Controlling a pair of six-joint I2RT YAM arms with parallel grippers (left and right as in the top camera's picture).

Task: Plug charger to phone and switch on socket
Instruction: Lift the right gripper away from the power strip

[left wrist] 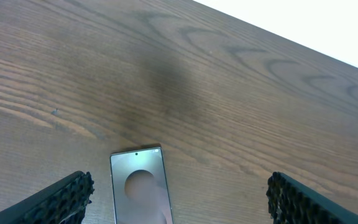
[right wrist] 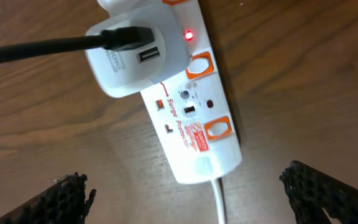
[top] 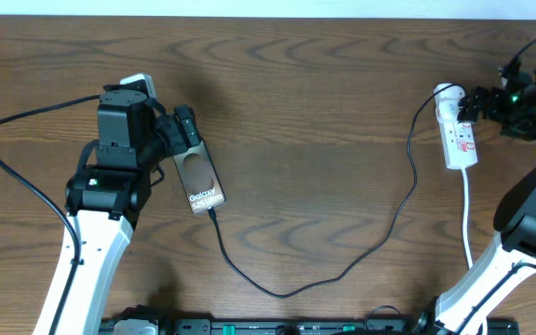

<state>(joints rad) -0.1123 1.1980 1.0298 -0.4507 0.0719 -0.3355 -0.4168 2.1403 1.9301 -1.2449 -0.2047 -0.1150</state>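
Note:
The bronze-brown phone (top: 204, 180) lies face up on the table, with "Galaxy" lettering showing. The thin black charger cable (top: 277, 293) loops across the table, and its plug tip (top: 213, 213) sits at the phone's near end. My left gripper (top: 170, 116) is open well above the phone's far end; in the left wrist view the phone (left wrist: 138, 186) lies between the open left gripper's fingers (left wrist: 179, 199). The white socket strip (top: 461, 140) lies at the right. My right gripper (top: 477, 104) is open over the socket strip (right wrist: 194, 118), with the right fingers (right wrist: 194, 199) wide apart and empty.
A white adapter (right wrist: 135, 59) sits in the strip's middle outlet with the black cable (right wrist: 36, 48) plugged into it. A red light (right wrist: 189, 35) glows beside it. The strip's white cord (top: 466, 219) runs toward the front edge. The table is dark wood (top: 324, 84).

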